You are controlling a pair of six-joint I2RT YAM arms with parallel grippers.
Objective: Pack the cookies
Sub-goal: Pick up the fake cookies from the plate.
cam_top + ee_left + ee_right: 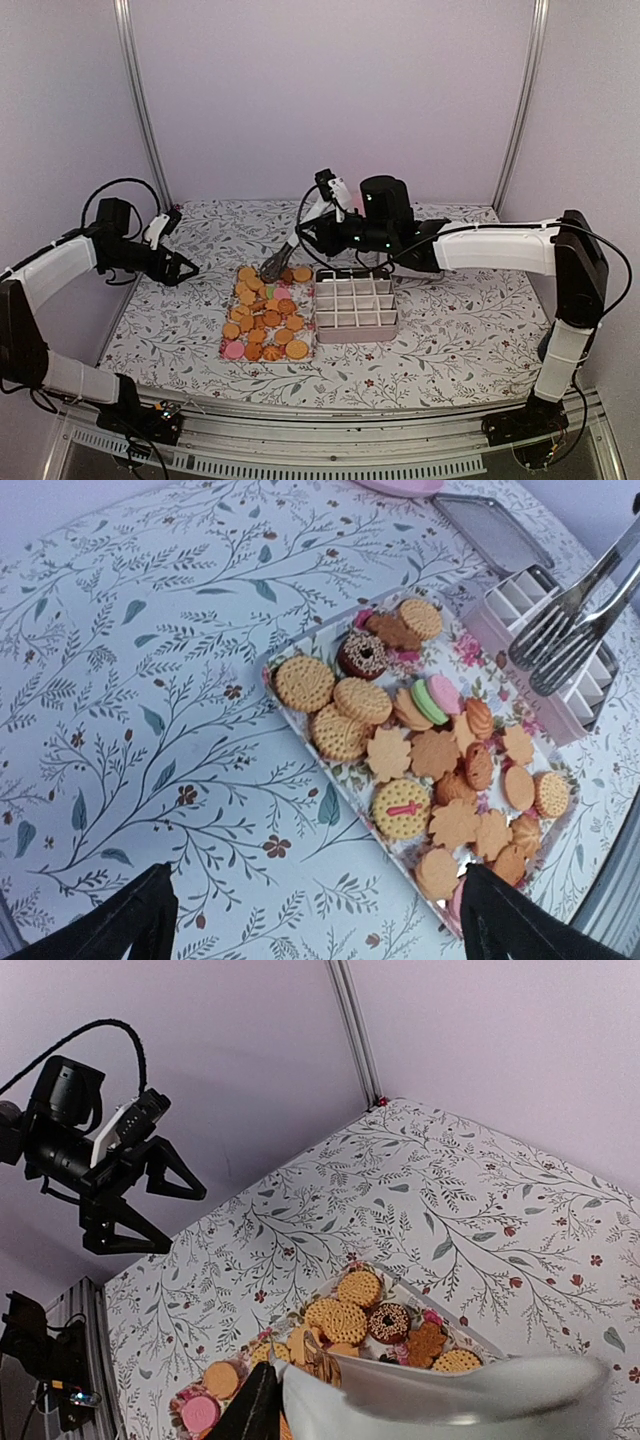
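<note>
While no cookie looks packed yet, cookies (264, 318): all piled on the tray (462, 645), which sits on the counter (450, 345) close to the arms. Most are golden, a few are pink, brown or green.
Box (357, 322): just beside the tray, on its right. Its little cells look bare.
Left claw (185, 268): spread wide with nothing in it. It hangs over the counter, well apart from the tray, out to the left.
Tongs (272, 267): the tips hang just above the far end of the tray. There is no cookie between them.
Right claw (322, 232): clenched around the handle of the tongs, reaching in from the right, past the far side of the box.
Lid (490, 530): lies flat farther back, past the box.
Plate (400, 485): pink, at the very back. Only its edge shows.
Next step: I think the tongs have to pinch one cookie and carry it to a cell.
Risk, squeeze: too hard a pinch could crack a cookie.
Risk, slip: a loose pinch, or a grab at the rim, could drop the cookie on the counter.
Risk, pile: the cookies overlap, so the tips could shove others off the tray.
Risk, fit: the big round ones may not go into a small cell.
Risk, box: low tongs could bump its wall and push it.
</note>
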